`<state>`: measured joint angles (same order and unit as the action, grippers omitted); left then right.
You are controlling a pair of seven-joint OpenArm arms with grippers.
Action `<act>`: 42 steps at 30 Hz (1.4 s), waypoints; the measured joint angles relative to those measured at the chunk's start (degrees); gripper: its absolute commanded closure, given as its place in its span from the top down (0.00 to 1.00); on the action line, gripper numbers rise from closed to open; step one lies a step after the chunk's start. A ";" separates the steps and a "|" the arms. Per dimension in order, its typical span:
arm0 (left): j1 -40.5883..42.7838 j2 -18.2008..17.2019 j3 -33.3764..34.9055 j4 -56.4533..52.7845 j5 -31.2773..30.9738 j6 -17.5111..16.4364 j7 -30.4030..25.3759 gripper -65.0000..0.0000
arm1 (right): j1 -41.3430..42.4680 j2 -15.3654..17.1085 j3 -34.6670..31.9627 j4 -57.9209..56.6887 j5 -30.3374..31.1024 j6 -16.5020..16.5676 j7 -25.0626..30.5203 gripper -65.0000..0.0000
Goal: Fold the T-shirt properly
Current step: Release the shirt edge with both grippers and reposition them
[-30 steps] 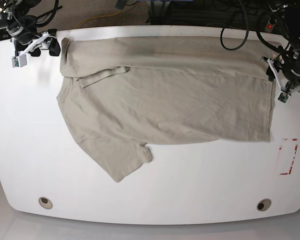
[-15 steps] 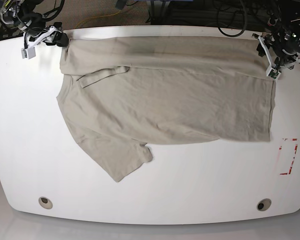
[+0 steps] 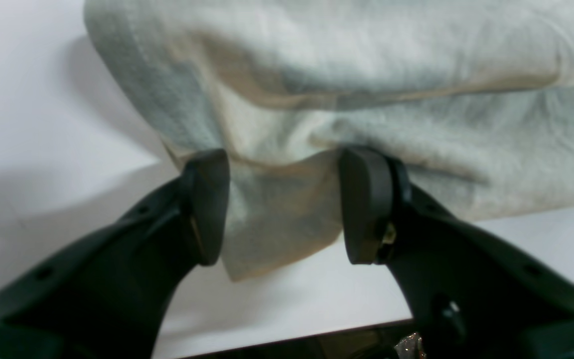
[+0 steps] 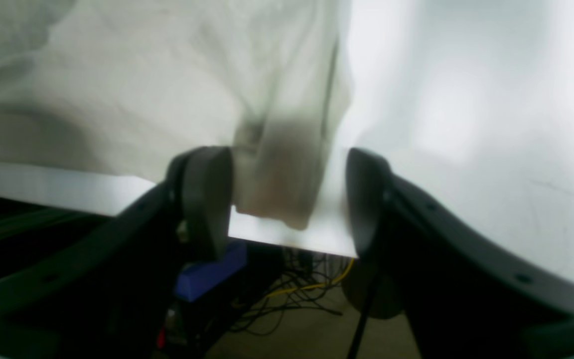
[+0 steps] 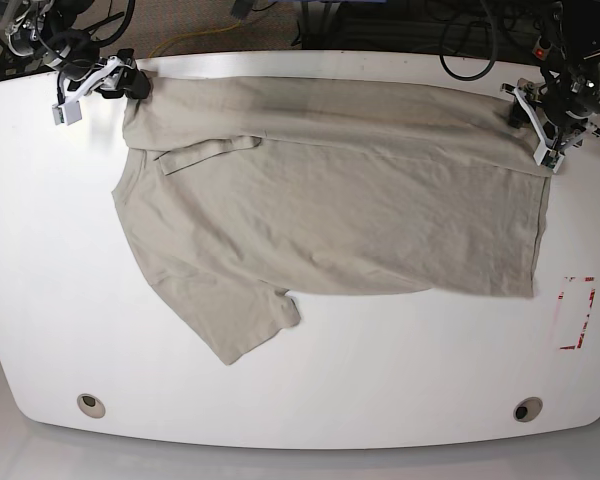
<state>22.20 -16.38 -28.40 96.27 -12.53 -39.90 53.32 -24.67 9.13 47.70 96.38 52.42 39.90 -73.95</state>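
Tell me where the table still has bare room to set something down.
The widest bare strip of the table runs along the near edge, below the T-shirt's hem and sleeve, between the two round holes. The left side beside the sleeve is also free. The far edge is crowded: both grippers sit at the shirt's corners, and red tape marks the right side.

Two black arms with looping black cables are seen at the far corners in the base view. Each ends in a white bracket. The left claw (image 3: 284,204) is formed of two matte black fingers (image 3: 207,204) with flat rounded pads, small holes marking their shanks. The right claw (image 4: 287,199) is built alike.
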 measured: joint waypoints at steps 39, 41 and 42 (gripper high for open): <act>1.11 -0.66 -0.85 7.41 1.33 -0.22 6.69 0.51 | 0.28 11.61 -3.65 11.23 -14.69 0.07 0.09 0.76; 0.87 0.04 -2.45 10.64 1.05 -0.22 7.63 0.51 | 0.17 10.73 -3.48 11.19 -11.56 0.07 -0.04 0.76; 0.68 0.57 -3.54 12.09 0.48 -0.22 7.76 0.51 | 0.15 10.05 -3.41 11.19 -9.99 0.04 -0.02 0.76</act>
<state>22.87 -15.81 -31.94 108.36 -12.05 -40.12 61.08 -24.51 19.18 44.29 107.57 42.44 39.94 -73.97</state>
